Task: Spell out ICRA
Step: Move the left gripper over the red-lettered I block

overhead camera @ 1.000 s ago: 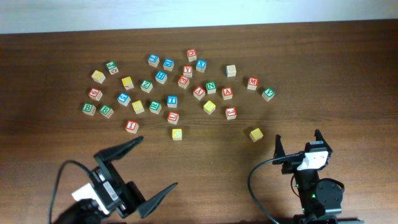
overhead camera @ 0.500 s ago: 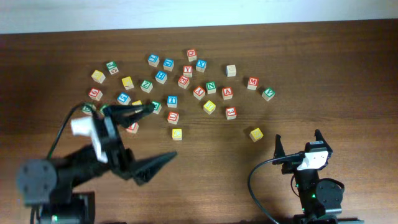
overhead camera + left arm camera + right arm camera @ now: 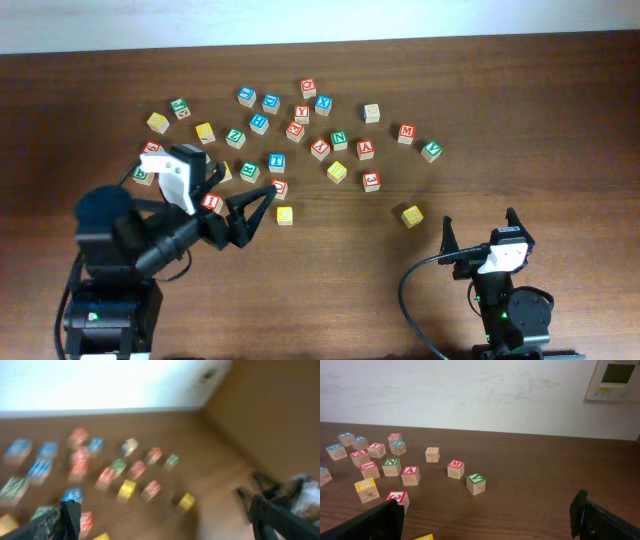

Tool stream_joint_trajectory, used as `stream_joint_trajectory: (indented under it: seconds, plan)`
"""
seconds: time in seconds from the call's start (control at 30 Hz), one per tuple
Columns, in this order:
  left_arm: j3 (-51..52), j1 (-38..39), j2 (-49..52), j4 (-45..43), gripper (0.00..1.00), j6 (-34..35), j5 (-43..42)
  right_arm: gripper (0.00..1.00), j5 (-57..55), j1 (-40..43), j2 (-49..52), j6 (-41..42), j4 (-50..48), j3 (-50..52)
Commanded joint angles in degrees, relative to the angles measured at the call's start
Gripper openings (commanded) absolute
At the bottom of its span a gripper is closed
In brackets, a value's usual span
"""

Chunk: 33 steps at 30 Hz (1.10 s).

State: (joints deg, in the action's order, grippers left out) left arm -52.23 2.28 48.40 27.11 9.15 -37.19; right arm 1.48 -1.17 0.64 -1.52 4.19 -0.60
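Note:
The red I cube (image 3: 211,202) lies just under my left gripper (image 3: 240,192), which is open and empty and hangs over the lower left of the cube cluster. A green cube that may be the R (image 3: 249,172) sits by its upper finger. The red A cube (image 3: 366,149) lies right of centre and also shows in the right wrist view (image 3: 410,474). I cannot read which yellow cube is the C. The left wrist view is blurred, with open fingers (image 3: 165,522). My right gripper (image 3: 480,228) is open and empty at the front right, as its wrist view (image 3: 487,517) shows.
Many lettered cubes are scattered across the middle of the table. The red I cube (image 3: 371,181) and two yellow cubes (image 3: 412,215) (image 3: 285,214) lie nearest the front. Green V (image 3: 476,482) and red M (image 3: 455,468) lie at the right.
My left arm has swung from the front left corner down and forward over the cluster's lower left, its gripper staying open. The right arm and the cubes have not moved.

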Motion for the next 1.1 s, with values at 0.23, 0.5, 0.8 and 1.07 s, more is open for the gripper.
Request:
stream_joint_trajectory:
  seconds: [0.23,0.5,0.8,1.07]
  plan:
    - [-9.8,18.2,13.6,14.5,0.99,-4.7,24.5,0.98,-0.3,-0.3,-0.4,0.0,0.3,0.3]
    - [-9.8,19.3,17.2,17.8,0.99,9.9,42.7,0.98,-0.2,-0.3,-0.4,0.0,0.3,0.3]
    - [-9.8,19.3,22.4,21.3,0.99,9.9,42.4,0.98,-0.3,-0.3,-0.3,0.0,0.3,0.3]
    - [-9.8,19.3,22.4,27.0,0.99,9.9,27.5,0.98,-0.2,-0.3,-0.3,0.0,0.3,0.3]
